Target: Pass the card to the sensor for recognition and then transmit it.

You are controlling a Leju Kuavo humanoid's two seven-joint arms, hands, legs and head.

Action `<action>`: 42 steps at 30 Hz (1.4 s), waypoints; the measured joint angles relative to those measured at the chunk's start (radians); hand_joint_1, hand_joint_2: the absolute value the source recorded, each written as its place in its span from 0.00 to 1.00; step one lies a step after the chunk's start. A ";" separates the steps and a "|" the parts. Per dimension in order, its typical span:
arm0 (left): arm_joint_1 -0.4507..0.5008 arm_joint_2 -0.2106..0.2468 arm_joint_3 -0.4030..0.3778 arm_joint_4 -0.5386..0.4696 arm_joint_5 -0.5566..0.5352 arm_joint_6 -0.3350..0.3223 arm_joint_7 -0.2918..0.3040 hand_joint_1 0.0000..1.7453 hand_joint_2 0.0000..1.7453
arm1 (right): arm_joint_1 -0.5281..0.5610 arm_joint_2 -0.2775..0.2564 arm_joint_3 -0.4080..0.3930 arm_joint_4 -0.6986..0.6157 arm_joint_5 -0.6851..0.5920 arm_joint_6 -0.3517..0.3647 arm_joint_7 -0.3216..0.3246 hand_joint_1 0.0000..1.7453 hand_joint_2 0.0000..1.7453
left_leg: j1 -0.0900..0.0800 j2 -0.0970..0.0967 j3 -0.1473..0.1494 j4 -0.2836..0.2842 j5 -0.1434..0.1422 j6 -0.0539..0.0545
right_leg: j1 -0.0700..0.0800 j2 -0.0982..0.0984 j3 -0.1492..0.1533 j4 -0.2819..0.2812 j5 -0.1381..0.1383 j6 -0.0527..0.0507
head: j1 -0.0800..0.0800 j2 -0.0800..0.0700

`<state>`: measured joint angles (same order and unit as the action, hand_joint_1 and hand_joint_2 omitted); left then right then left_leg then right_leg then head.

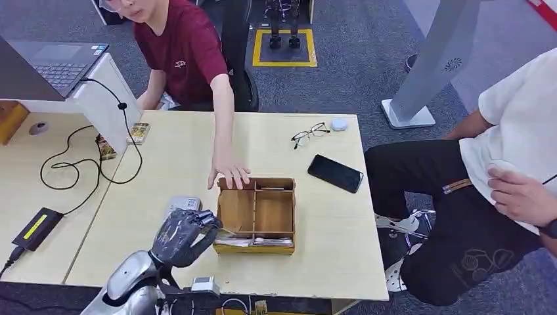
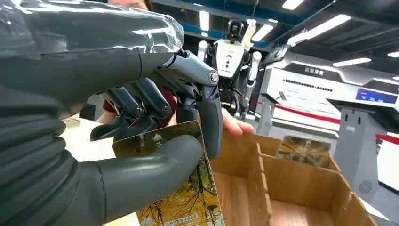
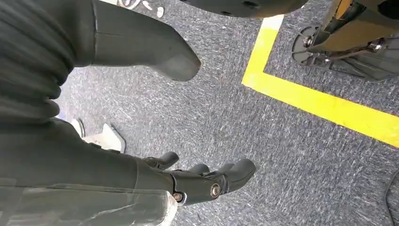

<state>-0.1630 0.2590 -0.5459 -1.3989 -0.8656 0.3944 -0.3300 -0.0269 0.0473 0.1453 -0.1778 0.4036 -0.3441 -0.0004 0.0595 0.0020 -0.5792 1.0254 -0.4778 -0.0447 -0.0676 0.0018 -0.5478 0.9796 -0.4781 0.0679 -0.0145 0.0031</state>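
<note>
One card sits pinched in your left hand at the box's nine o'clock, ready for scanning; right hand hangs slack, holding nothing.

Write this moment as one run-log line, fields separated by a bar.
left hand holds card beside wooden box | right hand open above floor | person's hand on box rim

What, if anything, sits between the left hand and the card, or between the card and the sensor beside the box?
Nothing lies between them: the left hand already pinches the card beside the wooden box. The small grey device, presumably the sensor, lies just beyond the hand with nothing visible between. A person's hand rests on the box's far rim.
</note>
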 joint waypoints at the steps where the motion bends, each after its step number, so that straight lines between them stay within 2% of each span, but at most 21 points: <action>1: -0.002 0.000 0.002 -0.001 0.000 0.003 0.000 1.00 1.00 | 0.000 0.000 0.000 0.000 0.000 0.000 0.000 0.00 1.00 | 0.000 0.000 0.000 0.000 0.000 0.000 | 0.000 0.000 0.000 0.000 0.000 0.000 | 0.000 0.000; 15: -0.061 0.008 0.055 -0.024 0.003 0.028 0.025 1.00 1.00 | 0.000 0.000 -0.001 0.000 0.005 0.001 -0.002 0.00 1.00 | 0.000 0.000 0.000 0.000 0.001 0.000 | 0.000 0.000 0.000 0.000 0.000 0.000 | 0.000 0.000; 22: -0.112 0.007 0.084 -0.015 -0.053 0.063 0.106 1.00 1.00 | -0.002 0.000 -0.001 0.000 0.023 0.003 0.008 0.00 1.00 | 0.000 0.000 0.000 0.000 0.001 0.000 | 0.000 0.000 0.000 0.000 0.000 0.000 | 0.000 0.000; 26: -0.146 0.003 0.096 0.005 -0.065 0.067 0.128 1.00 1.00 | -0.003 0.000 -0.001 0.000 0.023 0.003 0.008 0.00 1.00 | 0.000 0.000 0.000 0.000 0.001 0.000 | 0.000 0.000 0.000 0.000 0.001 0.000 | 0.000 0.000; 38: -0.176 -0.002 0.113 0.059 -0.065 0.066 0.129 1.00 1.00 | -0.004 0.000 -0.001 -0.001 0.025 0.003 0.010 0.00 1.00 | 0.000 0.000 0.000 0.000 0.001 0.000 | 0.000 0.000 0.000 0.000 0.001 0.000 | 0.000 0.000; 39: -0.176 -0.002 0.113 0.061 -0.065 0.066 0.129 0.87 1.00 | -0.004 0.000 -0.001 -0.001 0.025 0.003 0.010 0.00 1.00 | 0.000 0.000 0.000 0.000 0.001 0.000 | 0.000 0.000 0.000 0.000 0.001 0.000 | 0.000 0.000; 40: -0.176 -0.003 0.114 0.063 -0.065 0.066 0.129 0.08 1.00 | -0.004 0.000 -0.001 -0.001 0.025 0.003 0.009 0.00 1.00 | 0.000 0.000 0.000 0.000 0.001 0.000 | 0.000 0.000 0.000 0.000 0.001 0.000 | 0.000 0.000; 41: -0.176 -0.003 0.115 0.064 -0.064 0.066 0.129 0.08 1.00 | -0.004 0.000 -0.001 -0.001 0.026 0.003 0.009 0.00 1.00 | 0.000 0.000 0.000 0.000 0.001 0.000 | 0.000 0.000 0.000 0.000 0.001 0.000 | 0.000 0.000; 42: -0.176 -0.003 0.117 0.065 -0.064 0.066 0.129 0.00 1.00 | -0.004 0.000 -0.001 -0.001 0.026 0.003 0.009 0.00 1.00 | 0.000 0.000 0.000 0.000 0.001 0.000 | 0.000 0.000 0.000 0.000 0.001 0.000 | 0.000 0.000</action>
<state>-0.3393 0.2560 -0.4288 -1.3340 -0.9293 0.4608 -0.2014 -0.0314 0.0473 0.1446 -0.1789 0.4292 -0.3414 0.0088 0.0595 0.0019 -0.5792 1.0255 -0.4766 -0.0447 -0.0676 0.0019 -0.5480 0.9797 -0.4776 0.0683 -0.0141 0.0031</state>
